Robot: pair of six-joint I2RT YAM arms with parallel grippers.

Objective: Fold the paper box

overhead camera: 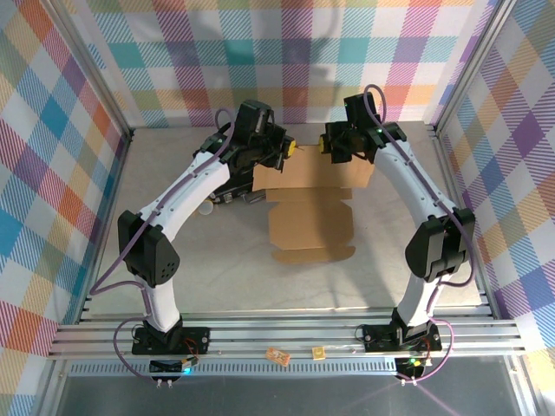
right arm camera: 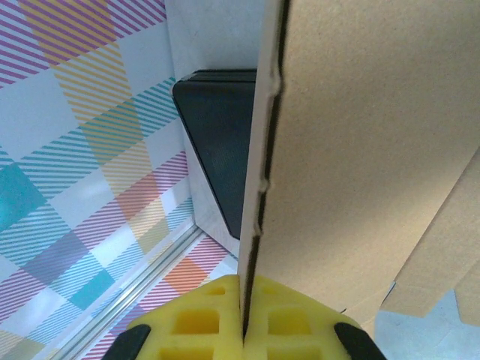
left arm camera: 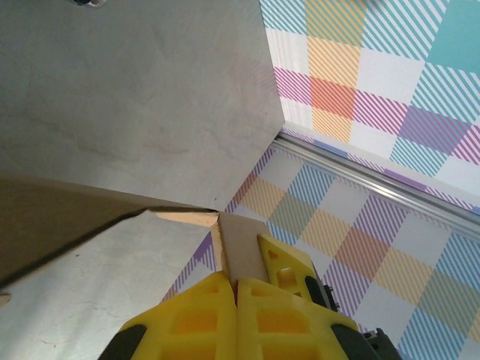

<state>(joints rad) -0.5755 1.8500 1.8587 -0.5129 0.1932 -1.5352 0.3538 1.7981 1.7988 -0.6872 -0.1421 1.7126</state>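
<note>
Paper box [overhead camera: 312, 217]: brown cardboard, partly folded, lay on tabletop [overhead camera: 217, 286].
Left claw [left arm camera: 236, 281]: closed, pinched a corner flap.
Right claw [right arm camera: 244, 283]: closed, pinched an upright panel's edge.

Bright, even light from above casts soft shadows on the pale grey counter [overhead camera: 217, 277]. In the wrist views the close yellow jaws are slightly blurred, while the plain brown cardboard sheet [right arm camera: 375, 135] is sharp.

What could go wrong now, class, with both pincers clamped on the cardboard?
The left pincer pinches a small corner of the paper box, so it might slip or tear. The right pincer holds a thin edge; uneven pulling could crease it wrongly. The black case nearby may get bumped.
</note>
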